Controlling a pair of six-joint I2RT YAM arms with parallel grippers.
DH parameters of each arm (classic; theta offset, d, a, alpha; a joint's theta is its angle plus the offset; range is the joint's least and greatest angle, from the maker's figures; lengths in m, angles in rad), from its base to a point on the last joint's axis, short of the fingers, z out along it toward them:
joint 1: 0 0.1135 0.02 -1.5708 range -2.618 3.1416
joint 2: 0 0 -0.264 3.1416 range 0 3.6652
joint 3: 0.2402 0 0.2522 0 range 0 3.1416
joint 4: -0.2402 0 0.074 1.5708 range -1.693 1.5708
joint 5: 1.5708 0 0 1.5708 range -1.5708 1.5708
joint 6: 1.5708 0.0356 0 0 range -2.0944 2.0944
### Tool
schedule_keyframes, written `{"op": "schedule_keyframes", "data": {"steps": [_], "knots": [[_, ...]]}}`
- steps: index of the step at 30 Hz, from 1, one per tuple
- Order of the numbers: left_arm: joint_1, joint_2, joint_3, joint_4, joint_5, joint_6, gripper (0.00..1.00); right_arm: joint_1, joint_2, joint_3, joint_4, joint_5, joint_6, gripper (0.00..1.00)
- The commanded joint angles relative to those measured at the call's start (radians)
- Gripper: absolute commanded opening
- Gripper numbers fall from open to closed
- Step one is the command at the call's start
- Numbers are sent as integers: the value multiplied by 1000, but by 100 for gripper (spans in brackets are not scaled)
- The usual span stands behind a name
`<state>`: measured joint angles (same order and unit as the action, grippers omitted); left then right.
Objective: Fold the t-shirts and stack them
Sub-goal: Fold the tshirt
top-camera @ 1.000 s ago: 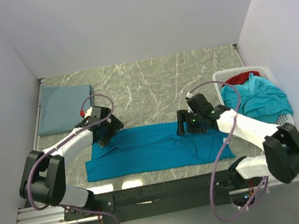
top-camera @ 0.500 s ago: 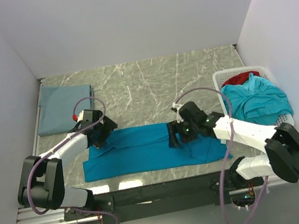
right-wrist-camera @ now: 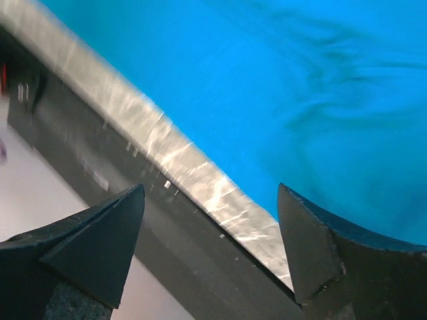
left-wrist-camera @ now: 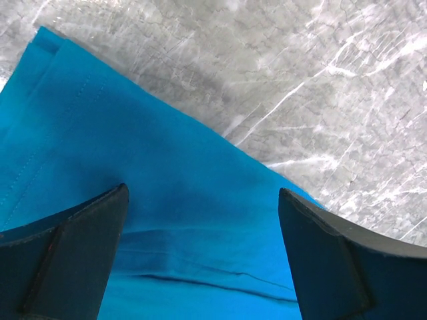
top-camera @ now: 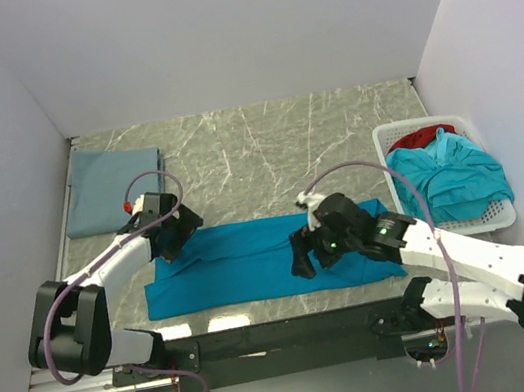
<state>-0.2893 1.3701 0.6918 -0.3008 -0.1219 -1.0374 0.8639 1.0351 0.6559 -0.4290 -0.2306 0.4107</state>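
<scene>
In the top view the right pincer [top-camera: 305,254] covers part of the spread teal t-shirt [top-camera: 239,266] near its front hem, and the left pincer [top-camera: 173,234] hides that shirt's far left corner. To the right of the right pincer, the red t-shirt [top-camera: 421,137] shows only as a sliver behind the teal heap [top-camera: 452,178] in the white basket [top-camera: 497,212] (how many shirts make up that heap I cannot tell). The right wrist view is smeared. It shows the right pincer [right-wrist-camera: 212,190] spread wide with nothing between its jaws, above the bench's front edge [right-wrist-camera: 167,160] and the teal cloth [right-wrist-camera: 280,80]. The left pincer [left-wrist-camera: 203,193] also stands wide and empty over the shirt [left-wrist-camera: 147,200], just short of its far edge.

The bench [top-camera: 264,150] is grey marble with white veins, boxed in by plain white walls [top-camera: 233,28]. A folded grey-blue t-shirt [top-camera: 108,187] lies beyond the left pincer, in the far left corner.

Compared with a second ago, the right pincer has swung from the shirt's far right part leftward and toward its near hem. The left pincer has barely shifted.
</scene>
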Motion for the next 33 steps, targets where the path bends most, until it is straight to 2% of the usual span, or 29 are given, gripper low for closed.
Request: {"op": "schedule_keyframes", "data": {"steps": [1, 7, 12, 16, 20, 25, 29, 33], "knots": [[4, -39, 57, -18, -9, 19, 99, -75, -70, 40, -59, 161, 104, 88], [-7, -62, 167, -52, 31, 48, 99, -343, -75, -4, -99, 166, 195, 92], [-45, -72, 198, -44, 103, 85, 99, -431, -46, -82, -82, 136, 249, 95], [-86, -54, 160, -9, 183, 96, 100, -485, -6, -139, -41, 129, 278, 95], [-99, -13, 91, 51, 241, 108, 99, -549, 112, -153, 28, 120, 269, 95], [-111, 59, 6, 124, 333, 132, 100, -585, 298, -64, 128, 100, 214, 94], [-114, 101, -23, 147, 328, 116, 99, -606, 516, 106, 159, 76, 174, 93], [-114, 148, -8, 149, 341, 112, 99, -615, 718, 315, 104, 36, 110, 93]]}}
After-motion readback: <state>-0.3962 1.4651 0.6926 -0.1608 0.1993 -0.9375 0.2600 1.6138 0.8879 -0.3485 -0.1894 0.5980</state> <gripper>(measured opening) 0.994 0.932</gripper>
